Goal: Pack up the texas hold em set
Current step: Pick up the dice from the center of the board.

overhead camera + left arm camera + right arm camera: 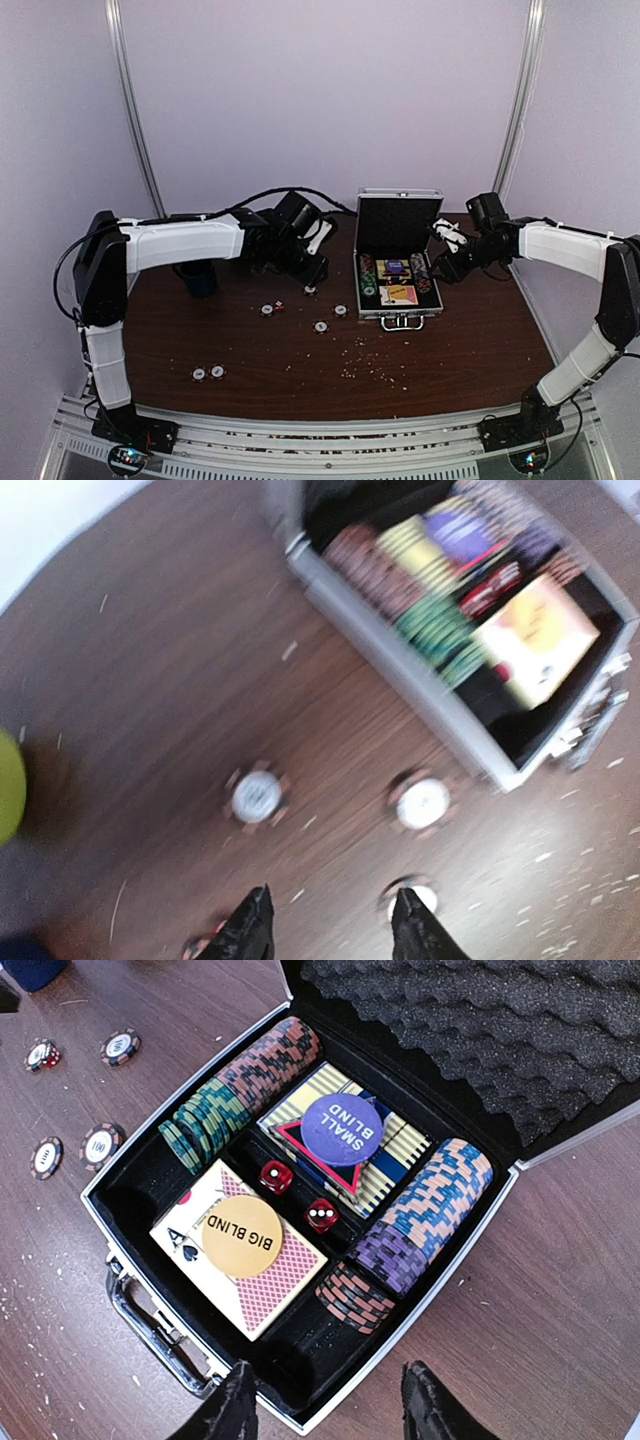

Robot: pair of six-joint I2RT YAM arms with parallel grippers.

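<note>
The briefcase [399, 228] stands open right of centre, mostly filled (chip rows [245, 1085], decks [270, 1290], dice [276, 1176], blind buttons [240, 1236]). About six loose chips [321, 326] lie left and lower left of it on the worktop [450, 350], so gathering and shutting remain. Both the left pincer [330, 925] and the right pincer [330, 1400] gape, empty. The wood is dark and strewn with crumbs [380, 375]; the walls [330, 100] are pale lilac.

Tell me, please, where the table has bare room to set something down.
Bare wood lies right of the case, out to the table edge, and on the left between the mug and the two front chips. Crowded: loose chips left of the case, crumbs before it.
</note>
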